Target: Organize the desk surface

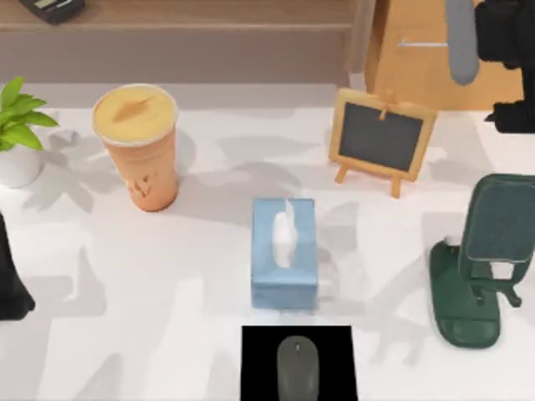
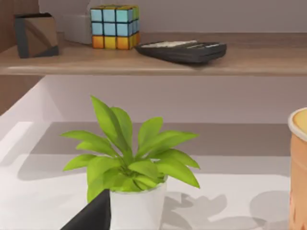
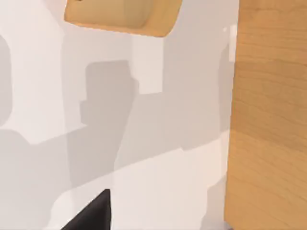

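The desk surface [image 1: 167, 276] is a broad white tabletop. On it stand a blue tissue box [image 1: 284, 252] in the middle, an orange cup [image 1: 138, 146] at the back left and a small chalkboard easel [image 1: 381, 138] at the back right. A grey mouse [image 1: 298, 368] lies on a black mat [image 1: 255, 368] at the front edge. My left arm [image 1: 10, 280] is parked at the left edge, facing the potted plant [image 2: 129, 167]. My right gripper [image 1: 512, 117] hangs at the far right beside the wooden cabinet [image 3: 268, 120].
A dark green phone stand [image 1: 476, 267] stands at the right. The potted plant [image 1: 17, 134] is at the far left. A tan cabinet [image 1: 418, 58] with a metal handle sits at the back right. A shelf [image 2: 158, 60] behind holds a calculator [image 2: 184, 49] and a colour cube [image 2: 115, 26].
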`<move>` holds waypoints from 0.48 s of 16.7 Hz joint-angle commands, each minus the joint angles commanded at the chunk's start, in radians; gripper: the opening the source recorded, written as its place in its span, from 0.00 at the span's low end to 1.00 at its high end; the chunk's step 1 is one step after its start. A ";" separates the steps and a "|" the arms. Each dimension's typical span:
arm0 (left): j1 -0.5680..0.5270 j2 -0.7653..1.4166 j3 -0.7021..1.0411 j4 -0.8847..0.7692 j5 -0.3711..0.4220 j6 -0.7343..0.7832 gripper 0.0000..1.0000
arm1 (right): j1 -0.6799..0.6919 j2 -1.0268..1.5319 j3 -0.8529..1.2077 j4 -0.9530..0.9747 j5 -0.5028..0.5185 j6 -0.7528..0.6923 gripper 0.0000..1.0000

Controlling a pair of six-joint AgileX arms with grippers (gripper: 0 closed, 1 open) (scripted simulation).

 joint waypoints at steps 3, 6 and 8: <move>0.000 0.000 0.000 0.000 0.000 0.000 1.00 | -0.242 0.032 -0.017 -0.060 0.005 0.194 1.00; 0.000 0.000 0.000 0.000 0.000 0.000 1.00 | -0.458 0.075 -0.055 -0.125 0.011 0.358 1.00; 0.000 0.000 0.000 0.000 0.000 0.000 1.00 | -0.573 0.104 -0.081 -0.162 0.015 0.442 1.00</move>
